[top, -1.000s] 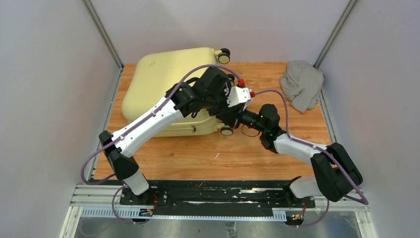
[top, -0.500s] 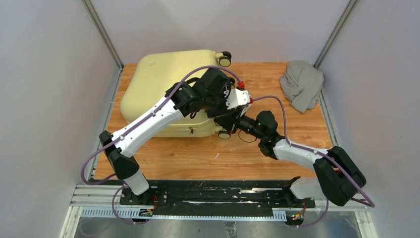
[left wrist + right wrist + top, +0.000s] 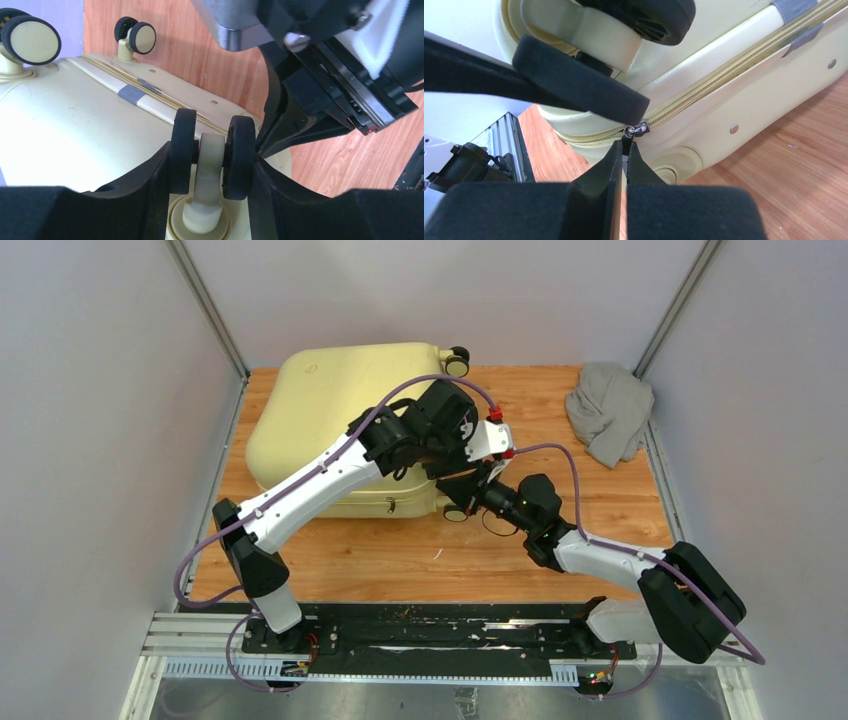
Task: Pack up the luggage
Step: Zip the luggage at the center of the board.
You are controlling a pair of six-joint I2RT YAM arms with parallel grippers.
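1. One luggage (image 3: 330,400), closed, lying flat at far left of the table (image 3: 400,560); one grey cloth (image 3: 610,410) at far right, well apart.
2. Left hand (image 3: 211,150) clamps one wheel (image 3: 210,162) (luggage's near-right corner). Right hand (image 3: 625,150) pressed together, pinching the zip pull (image 3: 636,129).
3. Wooden table; pale walls (image 3: 100,440).

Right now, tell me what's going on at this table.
Both arms are working on the pale yellow luggage, which lies flat on the wooden table and looks closed. The left hand is clamped around one wheel at a near corner of the case. The right hand is shut on the zipper pull just beside that wheel. A grey cloth lies outside the case, at the table's far right corner.
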